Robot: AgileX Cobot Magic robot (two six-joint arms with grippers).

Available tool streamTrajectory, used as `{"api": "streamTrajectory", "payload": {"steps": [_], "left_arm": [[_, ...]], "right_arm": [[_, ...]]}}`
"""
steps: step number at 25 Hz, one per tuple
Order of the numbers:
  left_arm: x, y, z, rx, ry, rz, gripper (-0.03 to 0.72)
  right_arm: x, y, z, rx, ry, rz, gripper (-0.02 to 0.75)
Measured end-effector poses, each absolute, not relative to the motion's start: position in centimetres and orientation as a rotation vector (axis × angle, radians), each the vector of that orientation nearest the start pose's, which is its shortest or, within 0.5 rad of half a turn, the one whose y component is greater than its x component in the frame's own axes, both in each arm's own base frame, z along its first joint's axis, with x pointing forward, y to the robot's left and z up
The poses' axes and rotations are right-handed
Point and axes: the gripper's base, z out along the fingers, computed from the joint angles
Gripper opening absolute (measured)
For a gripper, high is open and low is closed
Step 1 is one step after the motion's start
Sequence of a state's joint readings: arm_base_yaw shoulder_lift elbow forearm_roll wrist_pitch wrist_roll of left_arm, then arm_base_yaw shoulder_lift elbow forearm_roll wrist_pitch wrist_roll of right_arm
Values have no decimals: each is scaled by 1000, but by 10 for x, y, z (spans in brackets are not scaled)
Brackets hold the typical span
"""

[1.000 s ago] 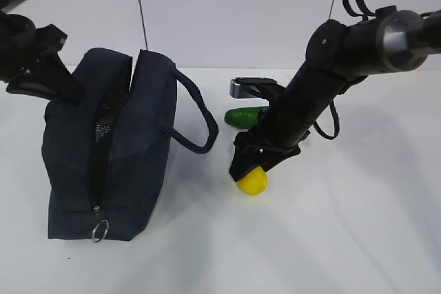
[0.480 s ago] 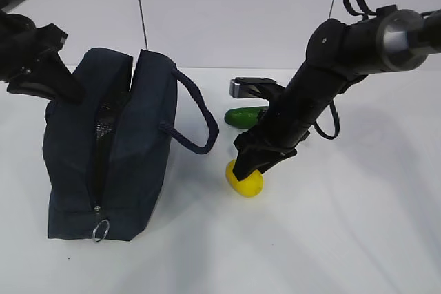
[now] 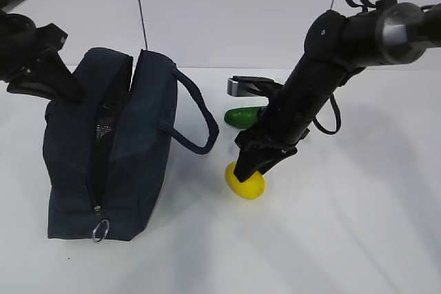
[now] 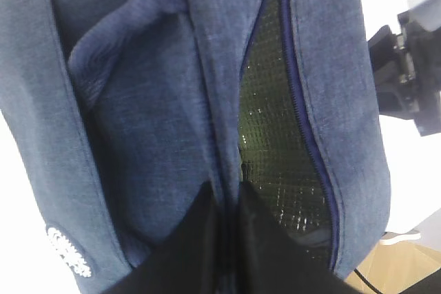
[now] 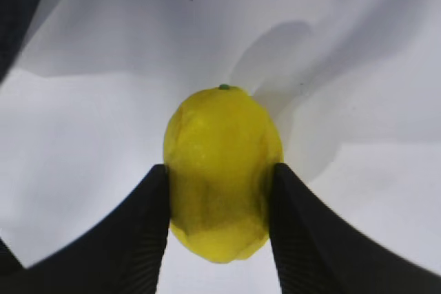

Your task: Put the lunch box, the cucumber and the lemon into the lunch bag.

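The yellow lemon (image 3: 246, 184) (image 5: 222, 135) sits between the two black fingers of my right gripper (image 3: 249, 164) (image 5: 219, 170), which press on both its sides. The lemon is at table level; I cannot tell whether it is lifted. Behind the right arm lies the dark green cucumber (image 3: 243, 116), half hidden. The navy lunch bag (image 3: 117, 156) (image 4: 138, 101) stands at the left with its zipper open and silvery lining showing. My left gripper (image 3: 60, 86) (image 4: 226, 194) is shut on the fabric edge of the bag's opening. The lunch box is out of view.
The bag's loop handle (image 3: 200, 118) sticks out toward the right arm. A metal ring pull (image 3: 100, 231) hangs at the bag's front bottom. White table (image 3: 344, 239) stretches in front and to the right.
The right jaws have closed in onto the lemon, which shifted slightly left. The right arm has risen a little. The left arm and bag have not moved.
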State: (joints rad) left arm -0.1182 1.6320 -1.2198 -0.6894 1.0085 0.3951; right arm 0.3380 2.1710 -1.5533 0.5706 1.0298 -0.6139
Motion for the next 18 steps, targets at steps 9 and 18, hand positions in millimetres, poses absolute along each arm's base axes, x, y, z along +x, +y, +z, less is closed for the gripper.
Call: {"api": "streamTrajectory", "payload": {"steps": [9, 18], "left_arm": [[320, -87, 272, 274, 2694, -819, 8], [327, -85, 272, 233, 2638, -773, 8]], "right_arm": [[396, 177, 173, -961, 2909, 627, 359], [413, 180, 204, -848, 2875, 567, 358]]}}
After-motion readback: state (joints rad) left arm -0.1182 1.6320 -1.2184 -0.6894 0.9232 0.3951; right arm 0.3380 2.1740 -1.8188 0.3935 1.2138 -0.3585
